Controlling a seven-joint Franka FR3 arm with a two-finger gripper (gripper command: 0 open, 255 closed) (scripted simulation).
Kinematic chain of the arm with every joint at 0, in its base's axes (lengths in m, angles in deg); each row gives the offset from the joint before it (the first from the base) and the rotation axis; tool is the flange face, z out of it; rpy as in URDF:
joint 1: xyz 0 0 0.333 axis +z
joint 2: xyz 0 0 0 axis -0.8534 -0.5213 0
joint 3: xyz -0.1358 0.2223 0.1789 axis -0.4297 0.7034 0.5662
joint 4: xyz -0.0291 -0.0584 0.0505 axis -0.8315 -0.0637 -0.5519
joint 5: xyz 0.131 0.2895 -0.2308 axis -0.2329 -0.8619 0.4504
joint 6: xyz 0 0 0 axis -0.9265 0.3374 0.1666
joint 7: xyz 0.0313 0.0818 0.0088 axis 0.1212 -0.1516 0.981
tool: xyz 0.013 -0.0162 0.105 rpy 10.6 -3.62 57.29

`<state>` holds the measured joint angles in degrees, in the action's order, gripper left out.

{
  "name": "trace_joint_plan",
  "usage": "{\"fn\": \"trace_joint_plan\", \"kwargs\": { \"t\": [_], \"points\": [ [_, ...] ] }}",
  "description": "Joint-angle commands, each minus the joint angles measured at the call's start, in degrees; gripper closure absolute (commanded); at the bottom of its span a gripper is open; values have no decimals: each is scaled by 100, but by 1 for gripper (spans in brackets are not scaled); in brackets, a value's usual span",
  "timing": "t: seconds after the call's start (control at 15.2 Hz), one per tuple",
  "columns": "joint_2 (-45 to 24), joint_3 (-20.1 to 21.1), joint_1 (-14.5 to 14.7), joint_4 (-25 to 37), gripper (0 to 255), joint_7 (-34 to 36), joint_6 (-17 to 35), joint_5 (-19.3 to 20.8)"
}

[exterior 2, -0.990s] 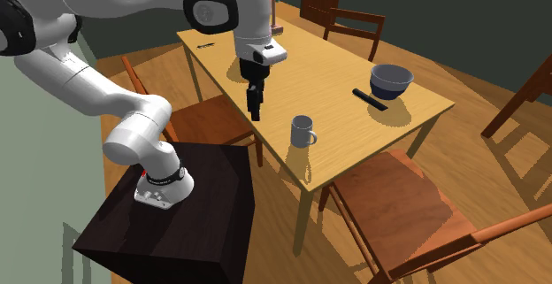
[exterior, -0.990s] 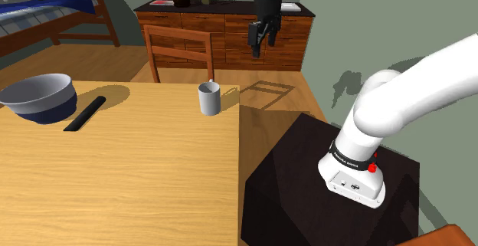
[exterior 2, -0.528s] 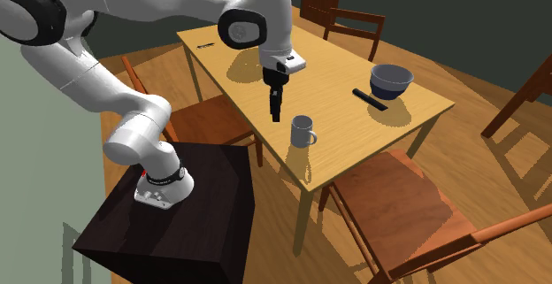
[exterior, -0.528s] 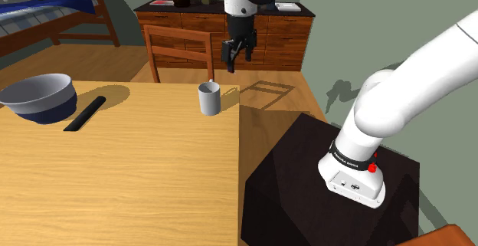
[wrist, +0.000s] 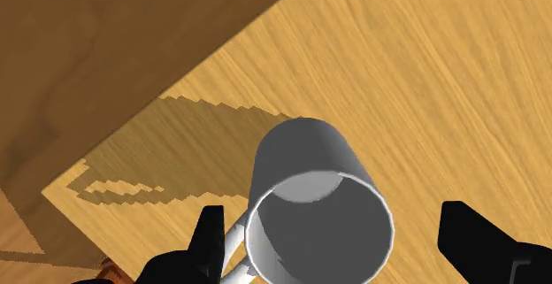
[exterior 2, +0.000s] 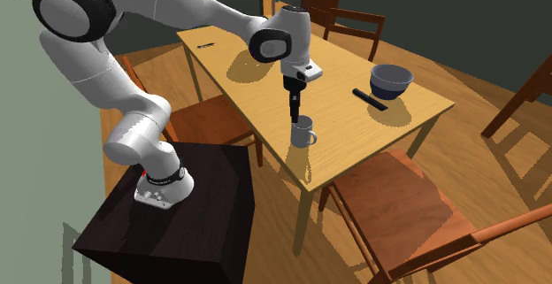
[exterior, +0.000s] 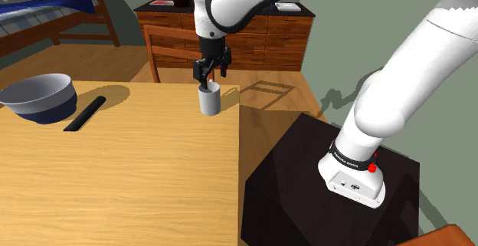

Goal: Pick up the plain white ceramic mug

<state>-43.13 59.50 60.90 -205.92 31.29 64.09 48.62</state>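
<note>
Wrist view looks straight down into the mug [wrist: 318, 207], a plain pale grey cylinder with no print, standing upright with its round mouth open to the camera. Its inside is a darker, even grey and its rim is thin and lighter. A pale handle juts from its wall toward one black finger [wrist: 210, 238] and lies just beside it, while the other finger stands well clear of the opposite wall. The pincer [exterior: 210, 76] is released: its fingers are spread wider than the mug, one to each side, and neither touches it. From the shoulder view the fingertips hang just above the rim, with the arm coming straight down over the cup. The mug sits on the light wooden desk [exterior: 138, 175] close to the far corner on the shoulder view's right, near the edge that faces the dark stand [exterior: 306, 183], and casts a jagged shadow on the wood beside it. In the second exterior view its handle points toward that view's lower right. Well apart from it, toward the shoulder view's left, sits a blue-grey bowl [exterior: 38, 97] with a pale inside, and a short black bar [exterior: 84, 113] lies flat just beside the bowl. A wooden chair [exterior: 178, 49] stands behind the desk.
</note>
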Motion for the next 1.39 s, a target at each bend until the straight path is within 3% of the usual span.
{"fn": "trace_joint_plan", "kwargs": {
  "t": [0.0, 0.13, 0.73, 0.79, 1.32],
  "points": [
    [-516, 152, 19, 285, 0, 295, 262, 141],
    [-867, 231, 45, 495, 0, 500, 417, 268],
    [-1161, 241, 50, 193, 0, 631, 990, 420],
    [-1165, 233, 43, 199, 255, 617, 989, 421],
    [-1159, 234, 44, 194, 255, 618, 988, 418]
  ]
}}
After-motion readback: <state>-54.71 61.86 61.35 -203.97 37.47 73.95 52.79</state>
